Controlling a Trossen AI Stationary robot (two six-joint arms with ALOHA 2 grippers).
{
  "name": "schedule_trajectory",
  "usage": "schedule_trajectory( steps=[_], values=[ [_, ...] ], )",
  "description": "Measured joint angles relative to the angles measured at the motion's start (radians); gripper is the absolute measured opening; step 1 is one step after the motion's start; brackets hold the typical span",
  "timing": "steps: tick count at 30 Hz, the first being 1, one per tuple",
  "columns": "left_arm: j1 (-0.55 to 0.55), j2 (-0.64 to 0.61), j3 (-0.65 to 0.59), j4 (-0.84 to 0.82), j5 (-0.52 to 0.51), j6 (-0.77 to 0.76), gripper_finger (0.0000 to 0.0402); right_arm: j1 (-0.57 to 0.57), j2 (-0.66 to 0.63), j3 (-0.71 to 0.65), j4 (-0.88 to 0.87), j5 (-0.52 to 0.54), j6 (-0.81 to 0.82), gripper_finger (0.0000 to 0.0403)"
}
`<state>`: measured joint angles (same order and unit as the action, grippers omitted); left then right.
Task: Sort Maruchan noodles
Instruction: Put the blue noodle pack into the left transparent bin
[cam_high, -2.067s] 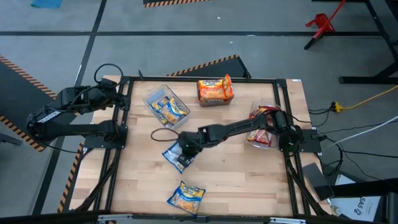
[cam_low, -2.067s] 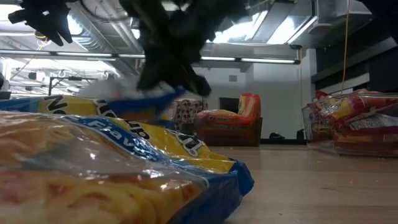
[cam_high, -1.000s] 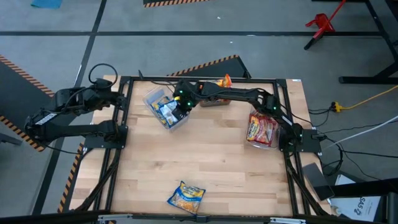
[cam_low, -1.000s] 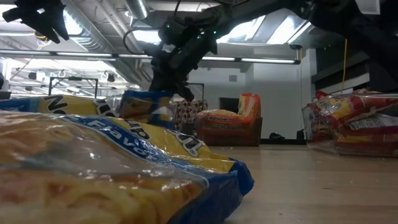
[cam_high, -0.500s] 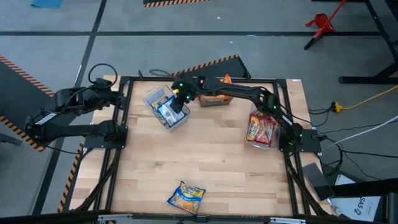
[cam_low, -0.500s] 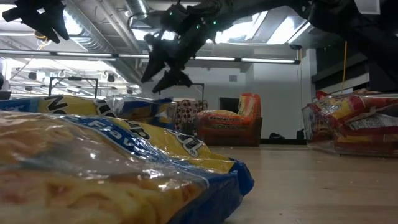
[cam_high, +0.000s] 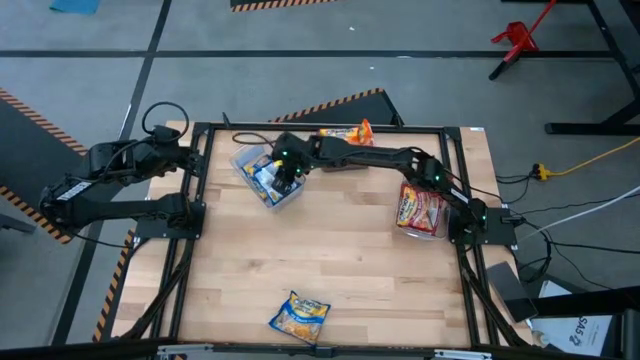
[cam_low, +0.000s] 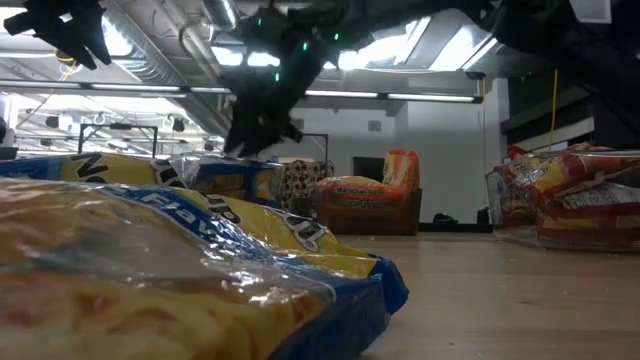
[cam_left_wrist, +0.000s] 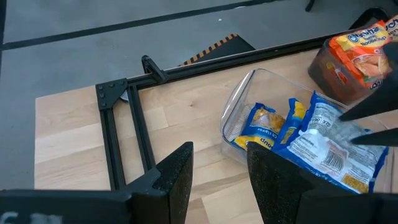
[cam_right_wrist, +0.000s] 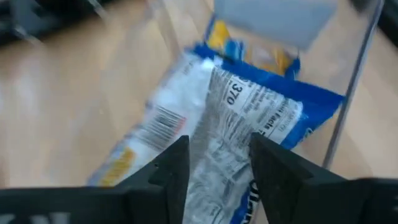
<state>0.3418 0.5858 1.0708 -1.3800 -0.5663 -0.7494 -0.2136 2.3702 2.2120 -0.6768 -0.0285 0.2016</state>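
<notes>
Maruchan noodles: blue-and-yellow packets (cam_high: 270, 176) lie in a clear bin (cam_high: 243, 157) at about 11 o'clock on the desk (cam_high: 340, 280); the top one lies back side up and sticks out over the bin's rim, seen in the left wrist view (cam_left_wrist: 329, 149) and the right wrist view (cam_right_wrist: 242, 118).
Loose packet: one blue-and-yellow packet (cam_high: 299, 317) lies alone on the desk at 6 o'clock, well apart from the bins; it fills the near foreground of the low view (cam_low: 180, 290).
Orange packets: a stack (cam_high: 345, 132) at 12 o'clock, partly under the right arm; upright in the low view (cam_low: 385, 190).
Red-and-silver packets: packed in a second clear bin (cam_high: 420, 232) at 3 o'clock (cam_high: 421, 208), near the right arm's base.
Right hand: reaches across from 3 o'clock and hangs just over the bin of blue packets (cam_high: 288, 170); in its own wrist view the fingers (cam_right_wrist: 171, 171) stand spread with a clear gap, closing on the top packet.
Left hand: parked off the desk's edge at 10 o'clock (cam_high: 190, 152); in its wrist view the two fingers (cam_left_wrist: 177, 177) stand apart with a gap between them, nothing in them.
Low view: right hand (cam_low: 262, 110) sits above the blue packets in their bin (cam_low: 235, 178).
</notes>
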Motion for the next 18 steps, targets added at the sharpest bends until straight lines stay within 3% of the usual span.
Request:
schedule_trajectory(
  steps=[9, 13, 18],
  values=[
    [0.0, 0.0, 0.0, 0.0, 0.001, -0.003, 0.0145, -0.003, 0.015, -0.03, -0.008, -0.019, -0.001, 0.0139],
    [0.0, 0.0, 0.0, 0.0, 0.001, -0.005, 0.0145, -0.003, -0.035, 0.047, -0.057, -0.042, -0.002, 0.0138],
    [0.0, 0.0, 0.0, 0.0, 0.009, -0.006, 0.0145, 0.018, -0.11, 0.141, -0.256, -0.18, -0.02, 0.0138]
  ],
)
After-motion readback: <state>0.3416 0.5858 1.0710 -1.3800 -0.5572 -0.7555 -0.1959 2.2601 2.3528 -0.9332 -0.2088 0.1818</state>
